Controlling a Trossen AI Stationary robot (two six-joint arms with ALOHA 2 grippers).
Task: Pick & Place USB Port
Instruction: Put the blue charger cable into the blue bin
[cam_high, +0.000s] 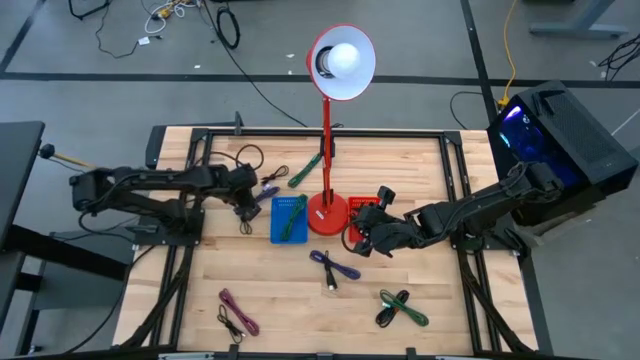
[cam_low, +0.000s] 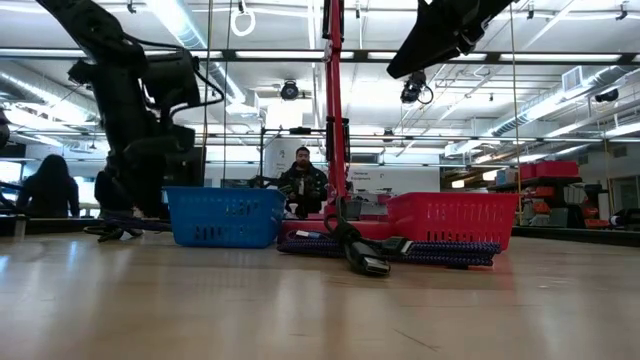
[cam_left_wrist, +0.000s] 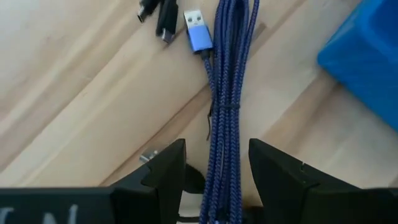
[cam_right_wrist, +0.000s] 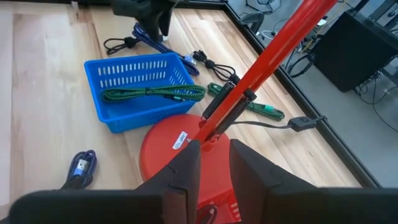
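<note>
Left gripper (cam_left_wrist: 214, 165), jaws parted, straddles one blue USB cable (cam_left_wrist: 227, 93) left of one blue basket (cam_high: 289, 219). Right gripper (cam_right_wrist: 214, 165), jaws narrowly apart and empty, hovers over one red basket (cam_low: 455, 218).

A red desk lamp (cam_high: 327, 120) stands near the middle of the wooden table (cam_high: 280, 300), its round base (cam_high: 327, 213) between the two baskets and its shade (cam_high: 341, 62) reaching past the table's far edge. A black cord (cam_high: 265, 98) runs from the far side of the table onto the grey floor (cam_high: 100, 90). At the right edge sits a black computer case (cam_high: 560, 135) glowing blue and purple inside. In the low view a person (cam_low: 303, 184) sits behind the table, and another figure (cam_low: 50, 187) stands at the far left of the room.
</note>
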